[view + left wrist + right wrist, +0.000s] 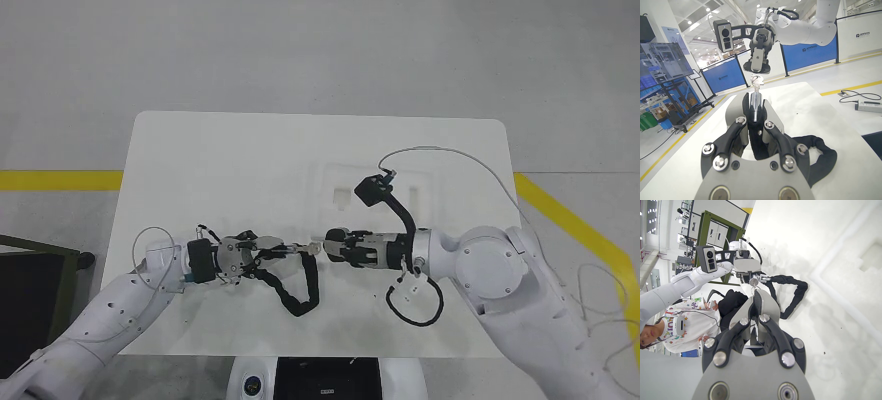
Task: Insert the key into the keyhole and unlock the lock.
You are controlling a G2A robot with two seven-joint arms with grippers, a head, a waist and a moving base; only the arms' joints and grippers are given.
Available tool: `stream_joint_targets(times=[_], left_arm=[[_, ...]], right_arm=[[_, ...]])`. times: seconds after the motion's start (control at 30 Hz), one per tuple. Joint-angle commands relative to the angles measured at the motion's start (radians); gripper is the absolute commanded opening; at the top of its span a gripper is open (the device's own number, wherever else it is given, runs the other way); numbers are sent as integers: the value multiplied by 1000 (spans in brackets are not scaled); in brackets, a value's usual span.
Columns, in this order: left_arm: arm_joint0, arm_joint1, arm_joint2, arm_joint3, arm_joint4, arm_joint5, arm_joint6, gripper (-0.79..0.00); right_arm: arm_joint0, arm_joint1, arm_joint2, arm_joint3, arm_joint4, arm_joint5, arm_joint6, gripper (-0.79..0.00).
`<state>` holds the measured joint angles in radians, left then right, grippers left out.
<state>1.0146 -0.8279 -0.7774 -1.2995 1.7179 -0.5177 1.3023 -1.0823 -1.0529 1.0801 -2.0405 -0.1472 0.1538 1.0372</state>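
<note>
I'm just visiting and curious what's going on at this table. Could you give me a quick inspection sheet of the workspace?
Surface: white table, a few dark specks.
Job's things: chrome lock with a black sleeved loop; the key sits in the lock's end.
Clutter: white foam tray.
Grippers: left gripper shut on the chrome lock; right gripper shut, close to the key's head, contact unclear.
Cables: thin grey cable arcs over the table.
Surroundings: yellow floor lines, blue barriers.
</note>
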Motion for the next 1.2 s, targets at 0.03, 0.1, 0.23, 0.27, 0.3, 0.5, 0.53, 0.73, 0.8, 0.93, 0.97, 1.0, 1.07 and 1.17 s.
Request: stream_joint_targets(times=[0.03, 0.1, 0.23, 0.27, 0.3, 0.5, 0.53, 0.73, 0.8, 0.93, 0.97, 1.0, 1.07, 1.17], left_arm=[[1, -1, -3, -1, 6, -1, -1, -785], [1, -3, -4, -1, 9, -2, -2, -785], [2, -5, -8, -2, 16, -4, -4, -785], [2, -5, -9, -2, 17, -5, -5, -785], [3, -5, -10, -2, 18, -5, -5, -785], [5, -7, -16, -4, 23, -8, -8, -785], [6, -7, -17, -5, 23, -8, -8, -785], [7, -8, -21, -11, 24, -10, -10, -785], [7, -8, -22, -14, 27, -10, -10, -785], [8, -8, -23, -18, 28, -9, -9, -785], [8, -8, -24, -19, 28, -9, -9, -785], [8, -8, -24, -19, 27, -8, -8, -785], [8, -8, -24, -17, 26, -8, -8, -785], [10, -8, -25, -10, 19, -7, -7, -785]], right_arm=[[8, -1, -5, 7, 4, 6, 6, -785], [12, -1, -10, 12, 5, 7, 8, -785], [21, -3, -19, 19, 7, 13, 8, -785], [23, -3, -22, 20, 7, 12, 9, -785], [25, -3, -23, 22, 8, 14, 10, -785], [37, -4, -32, 23, 4, 21, 13, -785], [38, -4, -33, 23, 4, 23, 12, -785], [44, -5, -46, 31, -5, 33, 12, -785], [47, -6, -51, 32, -11, 38, 12, -785], [50, -7, -59, 38, -15, 46, 8, -785], [51, -7, -61, 40, -16, 47, 8, -785], [52, -7, -64, 40, -17, 47, 8, -785], [53, -7, -66, 42, -19, 49, 8, -785], [46, -4, -48, 41, -21, 49, 2, -785]])
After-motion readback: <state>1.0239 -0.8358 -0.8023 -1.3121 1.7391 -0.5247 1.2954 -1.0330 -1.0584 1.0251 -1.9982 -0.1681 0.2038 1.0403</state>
